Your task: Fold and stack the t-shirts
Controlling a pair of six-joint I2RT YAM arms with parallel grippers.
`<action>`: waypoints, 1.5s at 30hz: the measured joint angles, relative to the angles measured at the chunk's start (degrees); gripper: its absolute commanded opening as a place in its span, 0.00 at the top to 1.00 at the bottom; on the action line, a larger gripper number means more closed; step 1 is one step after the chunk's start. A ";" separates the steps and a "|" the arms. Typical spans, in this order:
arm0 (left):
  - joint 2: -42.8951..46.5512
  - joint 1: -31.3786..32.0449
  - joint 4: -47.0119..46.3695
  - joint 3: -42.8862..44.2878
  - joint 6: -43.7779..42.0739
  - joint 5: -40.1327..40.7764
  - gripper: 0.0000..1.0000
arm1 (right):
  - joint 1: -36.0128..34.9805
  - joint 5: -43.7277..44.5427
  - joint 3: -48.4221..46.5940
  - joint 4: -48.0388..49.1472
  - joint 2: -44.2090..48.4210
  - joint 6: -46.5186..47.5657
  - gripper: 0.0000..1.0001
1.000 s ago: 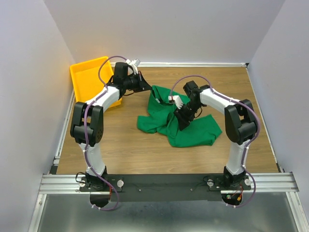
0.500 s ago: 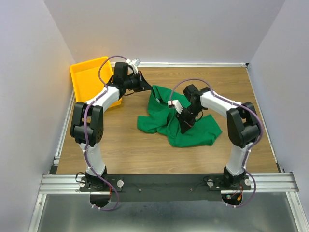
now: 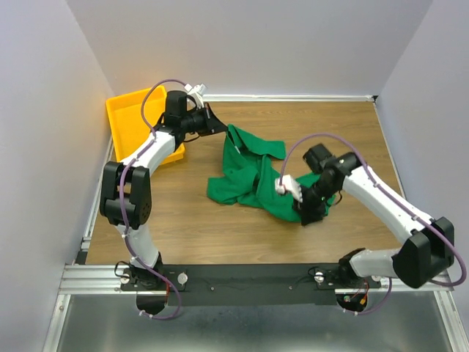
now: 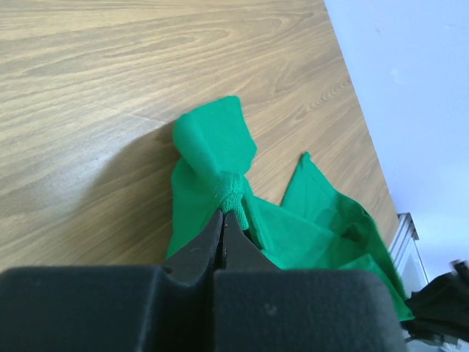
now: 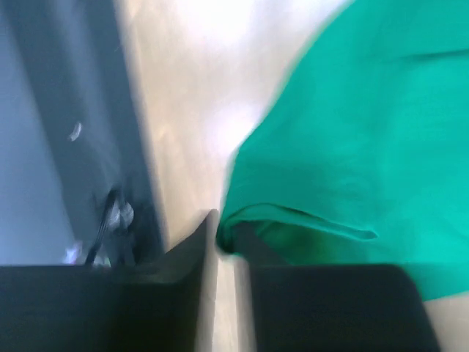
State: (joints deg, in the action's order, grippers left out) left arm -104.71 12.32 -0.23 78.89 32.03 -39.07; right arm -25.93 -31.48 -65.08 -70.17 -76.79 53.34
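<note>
Across the surface [image 3: 183, 213], gripping the crumpled t-shirt [image 3: 253, 183] with left end effector [image 3: 222, 128]; no fold made yet.

On my overhead feed the wooden table [image 3: 220, 235] fills the middle of the frame, its grain running left to right and a pale strip along its far edge at the top. A yellow tray [image 3: 130, 117] sits on it in the upper left corner, tight to the left edge and turned a little askew. A dark green t-shirt [image 3: 249, 180] lies crumpled on the wood around the centre of the frame, one end reaching up toward the upper left and near the tray, another part spreading toward the lower right
</note>
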 measured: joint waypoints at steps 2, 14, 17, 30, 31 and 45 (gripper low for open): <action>0.55 0.00 -0.37 -0.76 0.00 -0.35 1.00 | -2.19 0.81 4.02 -1.92 2.08 2.16 0.23; 0.68 0.00 -0.59 -3.72 0.00 -0.74 1.00 | 3.91 1.75 -2.21 -0.70 -7.23 -4.15 0.44; 0.70 0.00 -0.66 -3.72 0.00 -0.87 1.00 | 4.81 1.70 -1.53 3.28 -14.62 -9.99 0.45; 1.31 0.00 -0.98 -3.74 0.04 -1.51 1.00 | 1.18 5.29 2.47 13.27 -21.33 -23.58 0.44; 1.31 0.00 -1.01 -3.74 0.04 -1.51 1.00 | 1.18 5.84 2.82 13.68 -21.70 -23.93 0.44; 1.31 0.00 -1.03 -3.74 0.39 -1.73 1.00 | 0.48 8.55 4.33 15.43 -21.42 -25.73 0.99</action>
State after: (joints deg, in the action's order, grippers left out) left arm -103.39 12.32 -1.26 75.16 32.42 -40.80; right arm -25.45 -22.94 -60.75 -54.74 -98.21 27.62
